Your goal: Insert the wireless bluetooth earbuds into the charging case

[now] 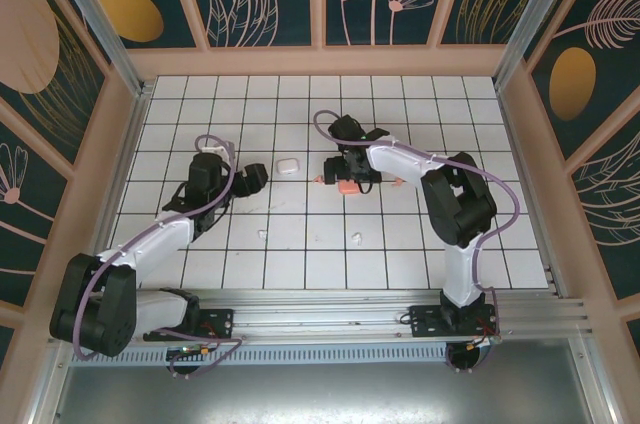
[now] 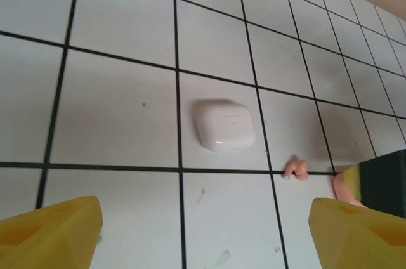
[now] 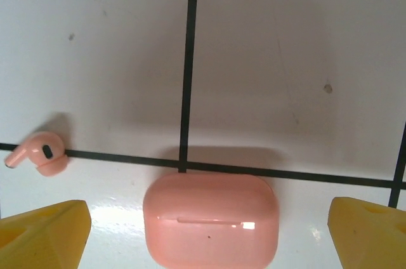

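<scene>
Salmon-pink earbud (image 3: 38, 155) lies loose on the bench (image 3: 285, 59), just ahead of the left fingertip of the right hand (image 3: 206, 237). Right hand is open, its yellow fingertips (image 3: 371, 234) spread wide to either side of the closed pink charging case (image 3: 210, 218); contact cannot be told. Left hand (image 2: 203, 237) is likewise open over bare tiles, and the closed white charging case (image 2: 224, 124) lies ahead of it, roughly centred. First white earbud (image 1: 262, 234) lies behind the left hand, toward the arm bases. Second white earbud (image 1: 355, 238) lies behind the right hand.
</scene>
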Controlling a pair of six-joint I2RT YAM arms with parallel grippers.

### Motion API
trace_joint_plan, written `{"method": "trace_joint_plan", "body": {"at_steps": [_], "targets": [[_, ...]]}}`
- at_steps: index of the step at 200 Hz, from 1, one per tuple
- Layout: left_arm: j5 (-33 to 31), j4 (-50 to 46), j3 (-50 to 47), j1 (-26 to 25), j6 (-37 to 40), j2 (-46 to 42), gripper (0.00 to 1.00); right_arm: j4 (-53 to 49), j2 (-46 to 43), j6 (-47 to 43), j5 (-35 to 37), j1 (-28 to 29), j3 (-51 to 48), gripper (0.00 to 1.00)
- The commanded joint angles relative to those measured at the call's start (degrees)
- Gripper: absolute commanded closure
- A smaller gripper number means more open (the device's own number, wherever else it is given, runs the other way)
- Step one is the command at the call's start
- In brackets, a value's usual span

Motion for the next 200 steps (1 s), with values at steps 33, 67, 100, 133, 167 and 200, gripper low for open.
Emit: {"method": "trace_joint_plan", "body": {"at_steps": [33, 67, 100, 133, 167, 200], "targets": [[-0.7, 4.8, -2.8, -3.8, -4.3, -0.4, 0.15, -0.8, 1.2, 0.7, -0.1, 0.2, -2.2, 0.08], [-0.4, 5.2, -1.6, -4.6, -4.7, 2.1, 0.15, 1.0, 3.0, 0.6, -1.2, 0.2, -2.0, 0.12], [0.1, 5.3, -0.7, -4.9, -4.9, 3.0, 0.15, 2.0, 4.1, 0.7, -2.4, -0.1, -2.2, 0.22], [0.8, 5.6, -0.7, -4.9, -4.3, 2.1, 0.15, 2.1, 3.8, 1.0, -2.8, 0.0, -2.8, 0.36], [4.3, 12.2, -3.2, -4.9, -1.6, -0.9, 0.16, 2.7, 0.0, 2.7, -3.9, -0.9, -3.4, 0.43], [6.1, 19.9, -3.6, -7.2, 4.2, -3.4, 0.15, 5.2, -7.2, 6.0, -9.9, -2.9, -3.9, 0.44]]}}
